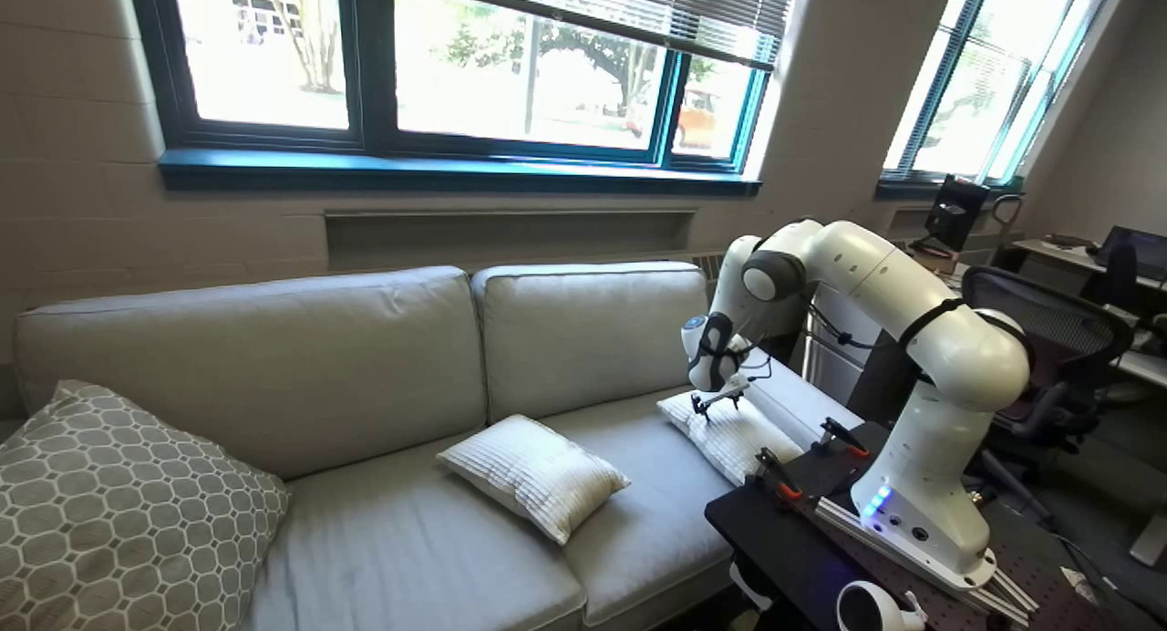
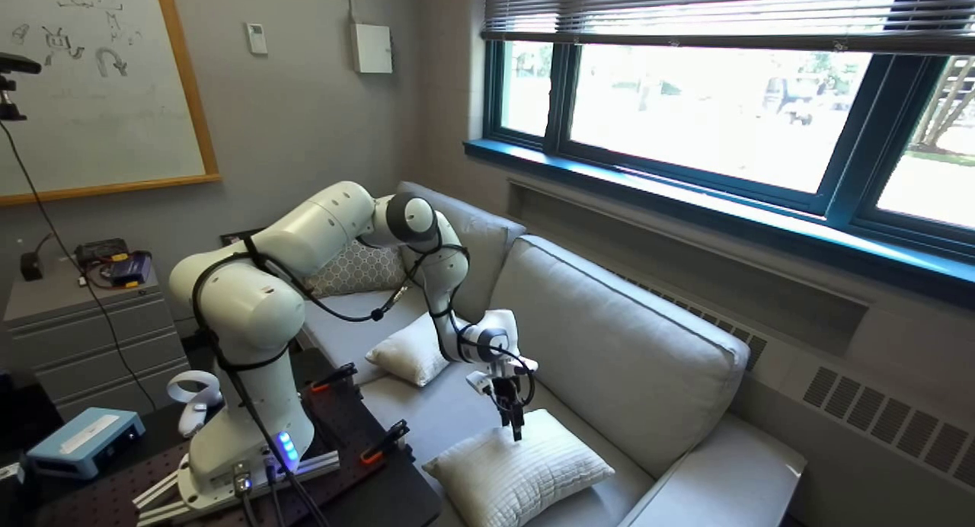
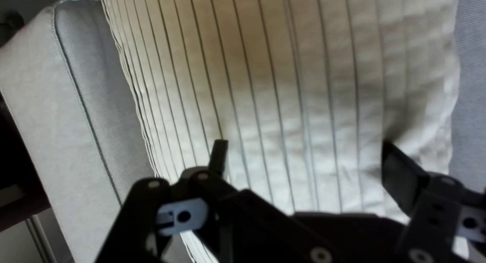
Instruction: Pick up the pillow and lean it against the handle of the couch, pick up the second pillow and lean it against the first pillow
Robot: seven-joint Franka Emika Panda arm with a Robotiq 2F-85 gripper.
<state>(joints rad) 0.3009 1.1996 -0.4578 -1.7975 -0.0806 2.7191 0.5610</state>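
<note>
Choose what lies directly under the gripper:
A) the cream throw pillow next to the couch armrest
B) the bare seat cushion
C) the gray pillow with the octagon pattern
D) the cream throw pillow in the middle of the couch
A: in the wrist view, the gripper stands open over the ribbed cream throw pillow, with the couch armrest running along its side.

Office or lab: scribbled whiteboard (image 2: 99,123), drawer cabinet (image 2: 84,352), mesh-backed chair (image 1: 1062,316), robot arm (image 1: 898,289) on perforated tabletop (image 2: 99,487).

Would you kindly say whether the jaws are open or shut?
Open: the jaws stand wide apart in the wrist view, a pillow visible between.
</note>
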